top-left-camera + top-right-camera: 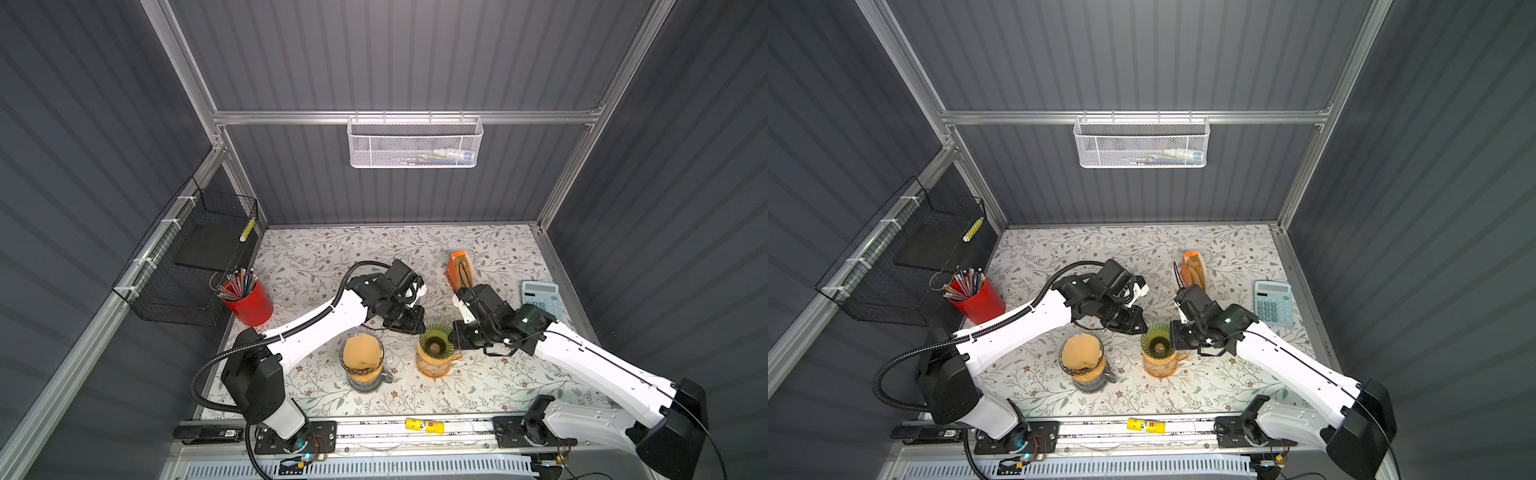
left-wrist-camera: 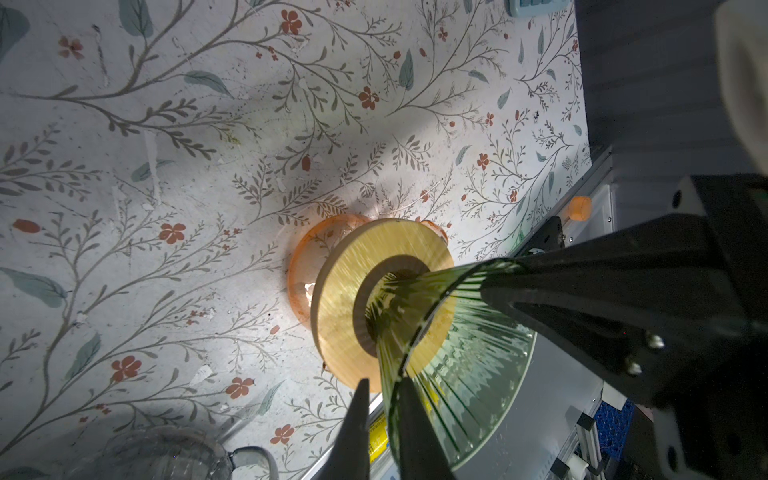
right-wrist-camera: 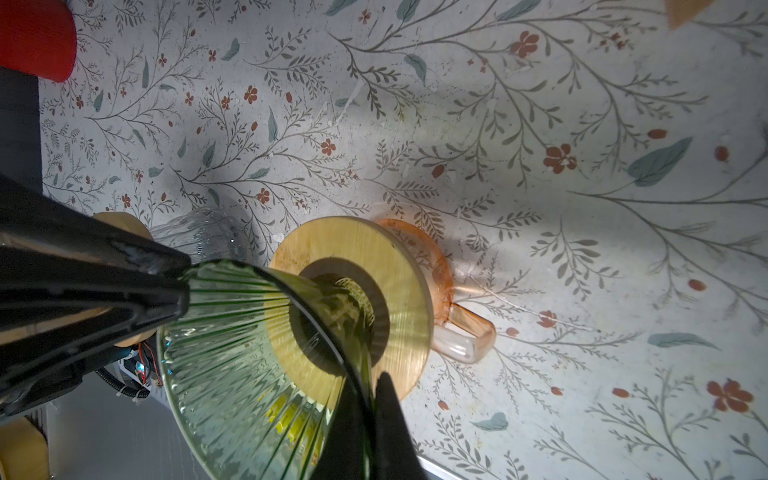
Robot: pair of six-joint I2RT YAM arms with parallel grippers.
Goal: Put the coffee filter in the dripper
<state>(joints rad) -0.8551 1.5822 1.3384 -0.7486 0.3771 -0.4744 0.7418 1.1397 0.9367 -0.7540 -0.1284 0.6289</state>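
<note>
**Lighting and image quality**

Both top views were evenly lit from overhead. The floral tabletop (image 1: pixel 316 266) was bright, the grey walls were dim, and the walls splayed outward at the edges. The wrist views were darker, with soft shadows and one bright streak crossing the tabletop. The ribbed glass dripper (image 2: pixel 457 353) warped whatever lay behind it. The near black fingers (image 2: pixel 357 424) were unfocused silhouettes.

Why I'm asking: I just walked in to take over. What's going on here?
Both arms are on the green dripper, which sits on a wooden ring over the orange mug. The left claw and the right claw each pinch its rim, on opposite sides. It looks empty: no filter inside yet. A brown filter already sits in the clear glass brewer beside it.
</note>
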